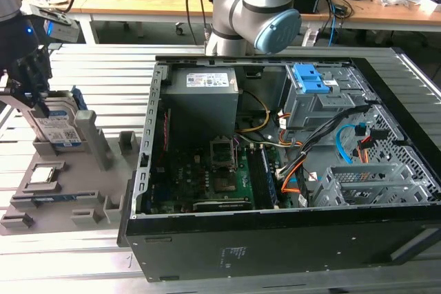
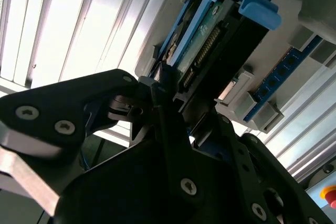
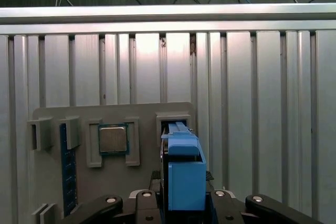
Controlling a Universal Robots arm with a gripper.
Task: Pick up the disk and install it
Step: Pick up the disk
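Observation:
The disk (image 1: pixel 60 127) stands on edge in a slot of the grey holder tray (image 1: pixel 103 191) at the exterior view's left, its white-and-blue label facing out. My gripper (image 1: pixel 33 101) comes down on its upper edge, with the black fingers on either side of it. In the first wrist view the blue side rail of the disk (image 3: pixel 184 177) sits between the fingers of the gripper (image 3: pixel 181 203), in front of the holder's slot (image 3: pixel 173 119). In the second wrist view the disk (image 2: pixel 210 40) runs out from the gripper (image 2: pixel 176 95), which looks shut on it.
An open computer case (image 1: pixel 275 156) lies to the exterior view's right of the tray, with a blue drive bay (image 1: pixel 310 80) at its far side. On the tray lie a square processor chip (image 3: pixel 113 139) and a long memory stick (image 3: pixel 64 171). The arm's base (image 1: pixel 255 12) stands behind the case.

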